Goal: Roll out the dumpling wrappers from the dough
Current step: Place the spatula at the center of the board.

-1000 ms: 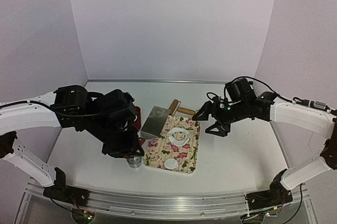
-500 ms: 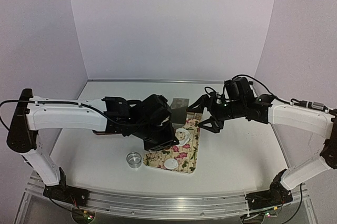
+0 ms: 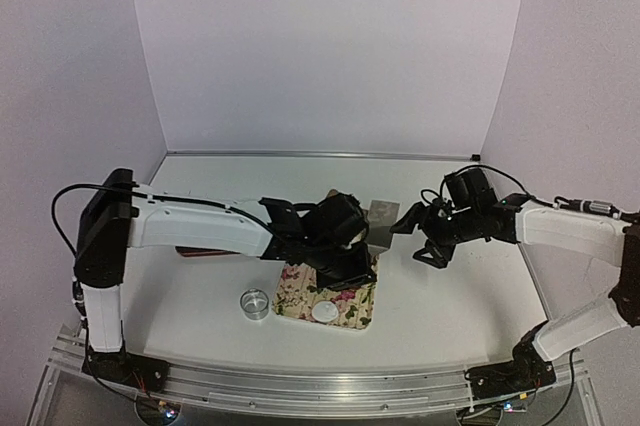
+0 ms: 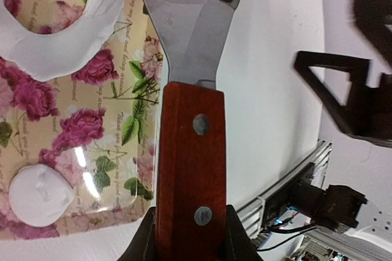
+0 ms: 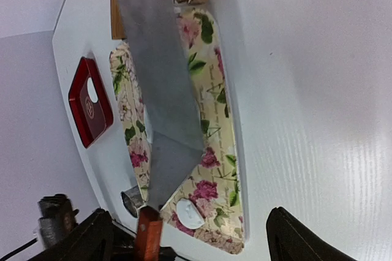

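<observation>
Left tool: we see it gripping the steel scraper
Right tool: spread, empty
Floral board: dough ring, round wrapper

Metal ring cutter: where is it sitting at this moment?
In the top view the metal ring cutter stands on the table just left of the floral board, level with the dumpling wrapper lying on it.

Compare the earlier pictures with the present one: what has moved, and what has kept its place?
The left pincer, gripping the cleaver by its handle, swung from near the metal ring rightward across the floral board; the blade now sticks out past the board's far right corner. The right pincer, open, edged left, then drew back right. The ring, the board and the dumpling wrapper on it stayed put.
</observation>
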### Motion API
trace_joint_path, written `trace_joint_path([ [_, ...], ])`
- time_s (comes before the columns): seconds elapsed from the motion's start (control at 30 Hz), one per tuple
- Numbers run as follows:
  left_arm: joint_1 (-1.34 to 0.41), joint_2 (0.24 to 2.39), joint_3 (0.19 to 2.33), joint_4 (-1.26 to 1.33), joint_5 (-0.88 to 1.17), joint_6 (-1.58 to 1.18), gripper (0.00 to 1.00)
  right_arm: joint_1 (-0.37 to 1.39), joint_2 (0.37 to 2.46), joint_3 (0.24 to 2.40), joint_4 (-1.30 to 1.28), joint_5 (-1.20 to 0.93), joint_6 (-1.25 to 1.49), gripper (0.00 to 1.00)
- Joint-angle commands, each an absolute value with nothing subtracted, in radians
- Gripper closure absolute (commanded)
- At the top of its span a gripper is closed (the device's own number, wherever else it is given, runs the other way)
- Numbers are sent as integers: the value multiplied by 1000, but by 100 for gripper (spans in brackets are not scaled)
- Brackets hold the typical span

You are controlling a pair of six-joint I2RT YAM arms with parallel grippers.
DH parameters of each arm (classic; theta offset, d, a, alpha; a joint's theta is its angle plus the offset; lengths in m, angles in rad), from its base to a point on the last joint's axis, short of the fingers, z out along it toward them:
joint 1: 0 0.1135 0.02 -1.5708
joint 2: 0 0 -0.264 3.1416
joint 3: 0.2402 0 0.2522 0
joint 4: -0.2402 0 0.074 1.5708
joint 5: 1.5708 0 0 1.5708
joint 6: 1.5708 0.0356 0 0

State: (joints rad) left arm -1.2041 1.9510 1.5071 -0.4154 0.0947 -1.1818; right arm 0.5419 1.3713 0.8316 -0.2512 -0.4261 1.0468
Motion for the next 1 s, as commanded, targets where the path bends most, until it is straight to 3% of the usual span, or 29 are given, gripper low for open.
trace_joint_path([
  [0.0,-1201,2067,1634,-417,117,-1073,100,511,1268,828,-327,-349,963,18],
  [0.4,-1215,2293,1812,-416,148,-932,99,499,1116,842,-477,-263,856,16],
  [0.73,-1215,2261,1670,-250,213,-1036,62,498,1041,895,-577,-238,782,15],
  [0.97,-1215,2238,1601,-129,255,-1146,48,497,1035,895,-597,-247,737,14],
])
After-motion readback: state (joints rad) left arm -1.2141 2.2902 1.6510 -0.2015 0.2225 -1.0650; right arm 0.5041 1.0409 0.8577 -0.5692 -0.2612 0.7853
